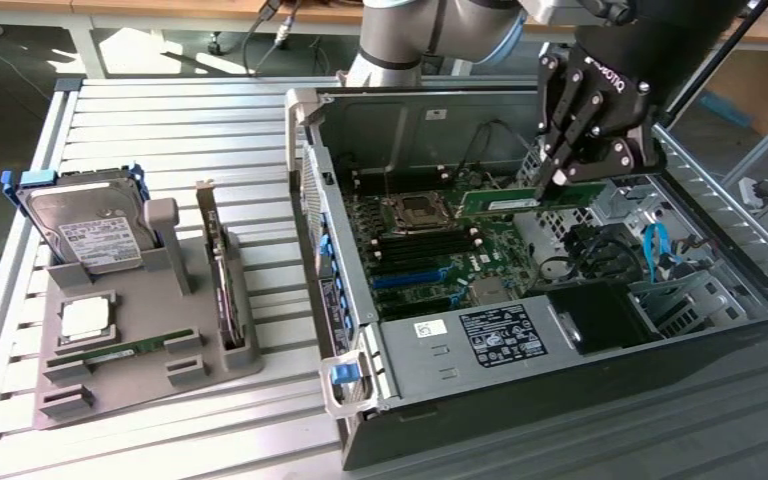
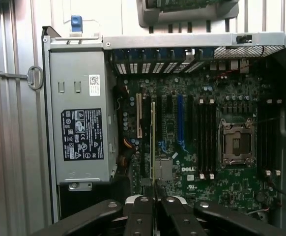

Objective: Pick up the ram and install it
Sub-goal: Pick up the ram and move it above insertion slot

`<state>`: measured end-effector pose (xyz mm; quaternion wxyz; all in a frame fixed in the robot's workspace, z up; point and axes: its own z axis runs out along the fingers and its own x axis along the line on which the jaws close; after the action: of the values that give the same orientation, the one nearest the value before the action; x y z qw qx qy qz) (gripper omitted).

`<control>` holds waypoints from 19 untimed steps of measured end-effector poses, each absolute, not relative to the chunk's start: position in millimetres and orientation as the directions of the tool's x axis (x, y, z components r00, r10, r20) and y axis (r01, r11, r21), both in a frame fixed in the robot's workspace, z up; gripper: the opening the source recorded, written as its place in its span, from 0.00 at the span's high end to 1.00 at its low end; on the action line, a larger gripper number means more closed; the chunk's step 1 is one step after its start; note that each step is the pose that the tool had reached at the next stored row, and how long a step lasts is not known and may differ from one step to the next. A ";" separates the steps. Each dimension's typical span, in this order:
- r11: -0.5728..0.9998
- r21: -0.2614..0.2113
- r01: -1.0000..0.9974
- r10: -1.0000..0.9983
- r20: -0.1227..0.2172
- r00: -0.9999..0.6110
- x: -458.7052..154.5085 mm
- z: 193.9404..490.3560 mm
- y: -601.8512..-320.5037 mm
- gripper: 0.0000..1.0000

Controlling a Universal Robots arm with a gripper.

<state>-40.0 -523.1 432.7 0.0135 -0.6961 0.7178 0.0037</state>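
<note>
My gripper [image 1: 540, 190] hangs above the open computer case [image 1: 307, 150] and is shut on the ram [image 1: 498, 203], a green stick with a white label. The stick is held level above the motherboard [image 1: 471, 262], over the area beside the CPU socket [image 1: 418, 211] and the black memory slots [image 1: 424, 243]. In the wrist view the ram [image 2: 153, 142] appears edge-on as a thin line running out from between the fingertips of the gripper [image 2: 153, 196], with the memory slots [image 2: 205, 137] and the CPU socket [image 2: 237, 142] off to one side. A second, similar ram stick [image 1: 124, 352] lies in the grey holder [image 1: 211, 365].
At the exterior view's left, the grey holder also carries a silver hard drive [image 1: 84, 232], a dark expansion card [image 1: 224, 290] standing on edge and a CPU chip [image 1: 87, 316]. The power supply [image 1: 498, 335] fills the case's near end. Blue cables [image 1: 654, 250] lie by the drive bays.
</note>
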 end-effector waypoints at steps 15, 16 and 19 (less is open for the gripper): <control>0.031 -0.013 -0.999 -0.999 -0.024 -0.031 11.8 429.7 -507.3 0.88; 0.031 -0.014 -0.999 -0.999 -0.024 -0.031 14.9 429.5 -505.7 0.88; 0.031 -0.014 -0.999 -0.999 -0.025 -0.031 23.7 428.8 -500.6 0.88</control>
<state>23.7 -500.6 428.8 0.0135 -0.6961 0.7178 0.0037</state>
